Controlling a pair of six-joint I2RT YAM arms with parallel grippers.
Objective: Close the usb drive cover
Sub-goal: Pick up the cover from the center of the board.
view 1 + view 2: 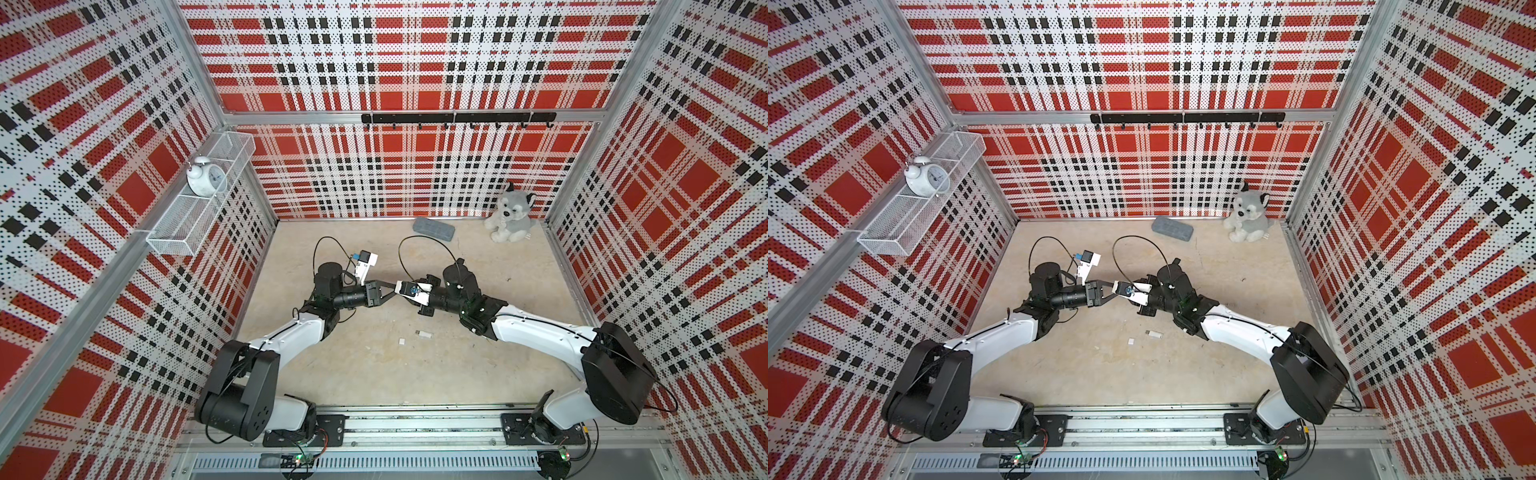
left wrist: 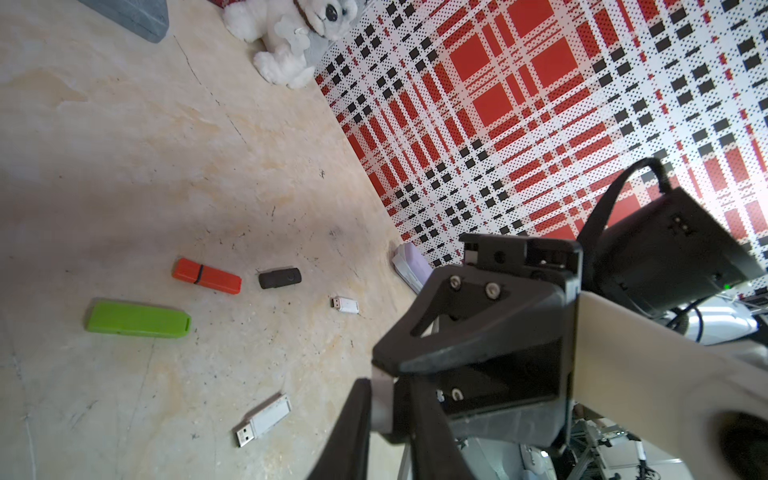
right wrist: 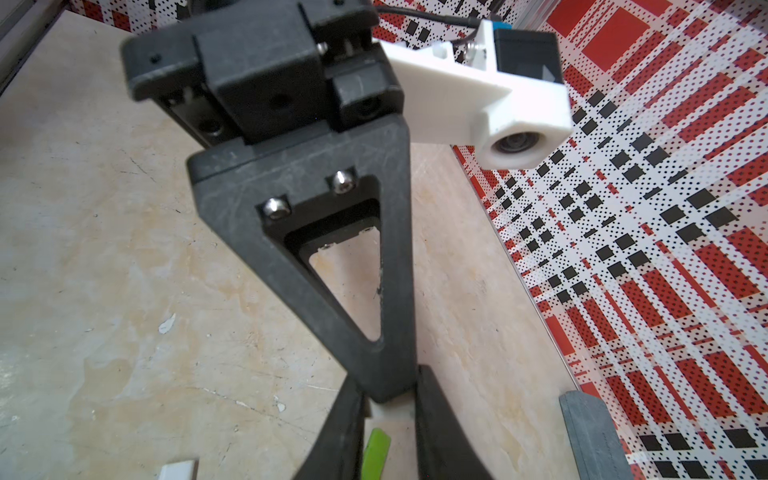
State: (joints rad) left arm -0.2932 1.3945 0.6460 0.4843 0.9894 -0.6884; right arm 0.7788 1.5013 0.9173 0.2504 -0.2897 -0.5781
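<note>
L end effector, R end effector on USB

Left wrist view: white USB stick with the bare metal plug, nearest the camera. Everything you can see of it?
The white plastic USB stick is a flat, rectangular bar. Its silver metal plug, with two square holes showing, is uncovered: there is no cap on it. It lies flat on the beige marbled tabletop, plug end nearer the camera, and touches nothing else.

Table w/ drives, plush, maybe cap
</note>
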